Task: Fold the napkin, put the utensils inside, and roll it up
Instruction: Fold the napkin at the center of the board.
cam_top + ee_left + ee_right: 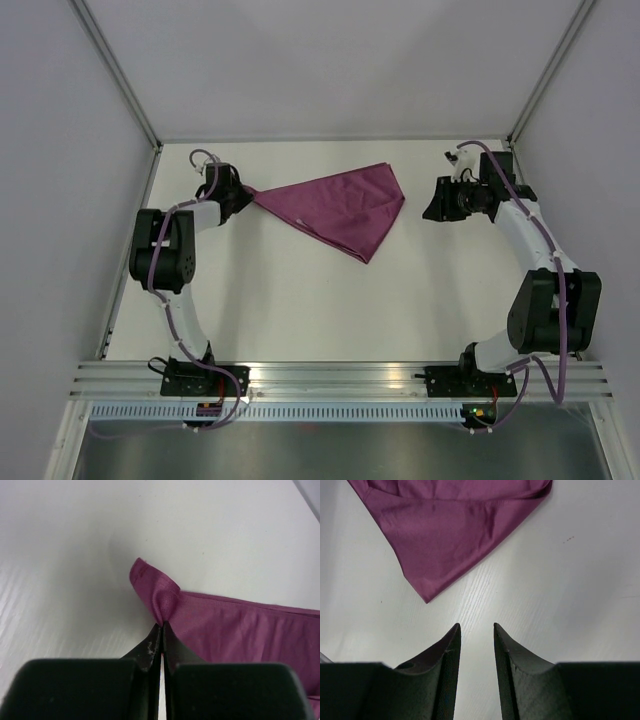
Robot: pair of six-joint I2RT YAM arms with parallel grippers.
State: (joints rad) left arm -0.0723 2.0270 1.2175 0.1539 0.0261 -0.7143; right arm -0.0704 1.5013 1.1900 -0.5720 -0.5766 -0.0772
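The plum-magenta napkin (340, 208) lies folded into a rough triangle on the white table, its pointed corner stretching left. My left gripper (243, 192) is shut on that left corner; in the left wrist view the cloth (240, 630) bunches into a small puckered tip right at the closed fingertips of the left gripper (163, 625). My right gripper (434, 205) hovers to the right of the napkin, a short gap away. It stands open over bare table in the right wrist view (476, 626), with the napkin's near corner (445, 535) ahead of it. The utensils are out of view.
White side walls and metal frame posts (120, 75) enclose the table. An aluminium rail (340, 380) runs along the near edge, carrying both arm bases.
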